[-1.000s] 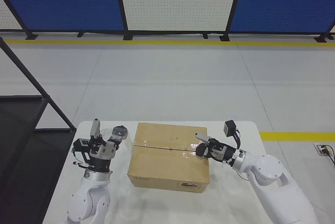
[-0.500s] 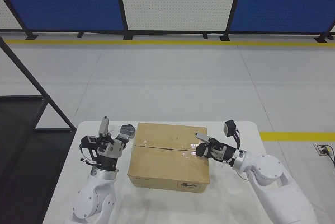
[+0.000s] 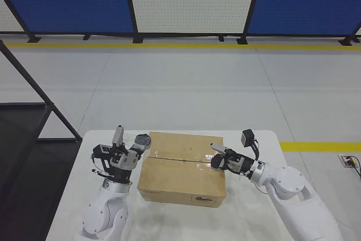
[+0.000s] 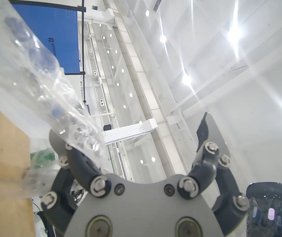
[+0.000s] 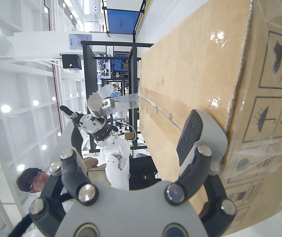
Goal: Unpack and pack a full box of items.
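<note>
The box point(image 3: 180, 175) is touched by the spread right gripper point(image 5: 133, 136); seemingly clear tape point(image 4: 44, 87) is draped over the spread left gripper point(image 4: 143, 146).

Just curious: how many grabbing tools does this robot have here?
2: the left tool, open, beside the box at its left end; the right tool, open, at its right end. None seems hidden.
</note>
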You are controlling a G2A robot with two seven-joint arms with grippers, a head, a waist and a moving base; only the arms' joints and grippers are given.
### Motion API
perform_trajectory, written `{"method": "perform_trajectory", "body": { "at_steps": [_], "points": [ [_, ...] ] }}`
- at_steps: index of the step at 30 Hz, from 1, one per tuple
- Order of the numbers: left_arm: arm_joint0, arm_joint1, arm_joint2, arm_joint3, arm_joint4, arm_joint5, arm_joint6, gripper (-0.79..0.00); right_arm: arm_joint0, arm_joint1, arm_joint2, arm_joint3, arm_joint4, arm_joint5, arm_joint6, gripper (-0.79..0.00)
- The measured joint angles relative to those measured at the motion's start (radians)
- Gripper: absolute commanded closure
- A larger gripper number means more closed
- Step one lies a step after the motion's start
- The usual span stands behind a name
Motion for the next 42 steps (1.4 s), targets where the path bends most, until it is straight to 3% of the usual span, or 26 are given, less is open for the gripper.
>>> {"method": "perform_trajectory", "body": {
  "at_steps": [42],
  "points": [
    [-0.089, -0.038, 0.093, 0.104, 0.025, 0.047, -0.023, -0.785, 0.0, 0.0, 0.0, 0.0, 0.0, 0.0, 0.0, -0.785]
  ]
}}
